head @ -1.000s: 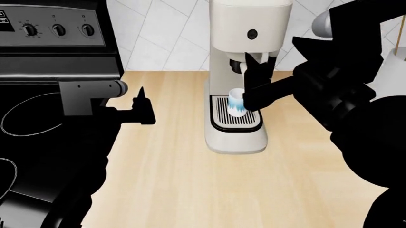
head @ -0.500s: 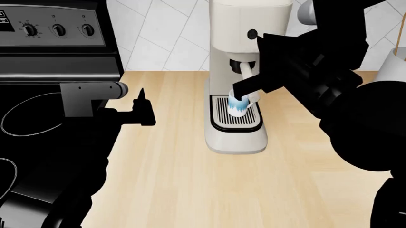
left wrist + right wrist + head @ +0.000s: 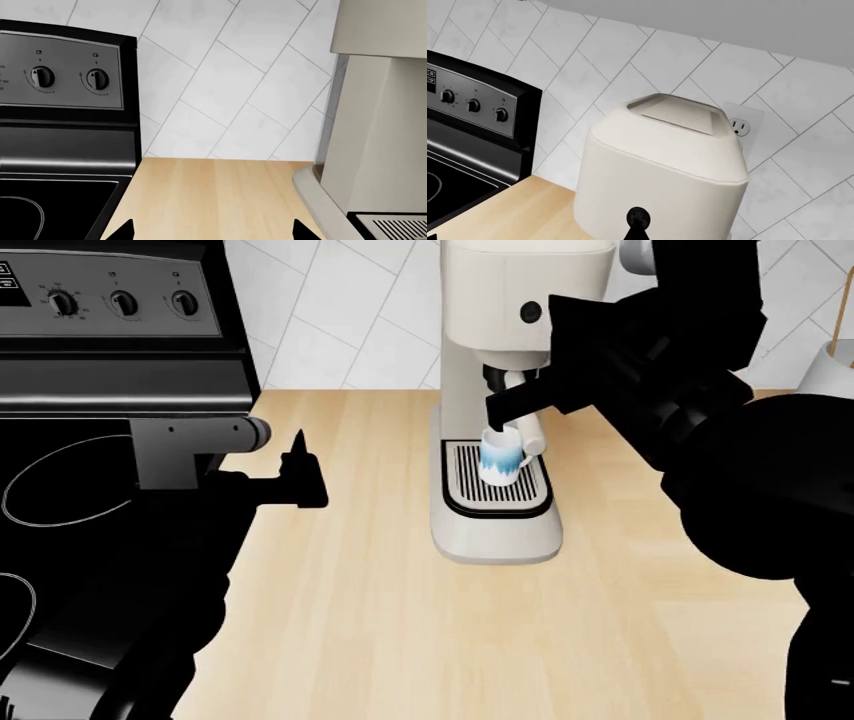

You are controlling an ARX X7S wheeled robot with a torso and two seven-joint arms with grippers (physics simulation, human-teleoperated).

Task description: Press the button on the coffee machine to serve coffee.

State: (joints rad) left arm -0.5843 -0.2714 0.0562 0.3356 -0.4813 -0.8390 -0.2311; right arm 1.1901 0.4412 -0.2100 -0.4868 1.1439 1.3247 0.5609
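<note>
Coffee machine [image 3: 501,400] stands upright at the back of the wooden desk [image 3: 387,620], against the tiled wall [image 3: 347,310], well right of the black stove [image 3: 107,360]. Long axis vertical; its face, with the round dark button [image 3: 531,311] on the boxy top, points out toward the robot. A small white-and-blue cup [image 3: 497,462] sits on the slotted drip tray [image 3: 497,502] under the spout. Right gripper [image 3: 514,405] is up close to the machine's front, just below and beside the button in the head view; the right wrist view shows a dark fingertip [image 3: 638,231] directly under the button [image 3: 637,216], near but contact not confirmed. Only one tip is visible, so I cannot tell how the right jaws stand. Left gripper [image 3: 296,475] hovers over the desk between stove and machine, holding nothing; the left wrist view shows two tips well apart, so jaws wide. Judgement: the machine looks rigid, heavy and stable, unlikely to slide under a light push; nothing to grasp here. The button is small and probably needs a short, square poke from a fingertip. Risk: a low or glancing approach slips off the smooth housing or knocks the spout handle and cup.
</note>
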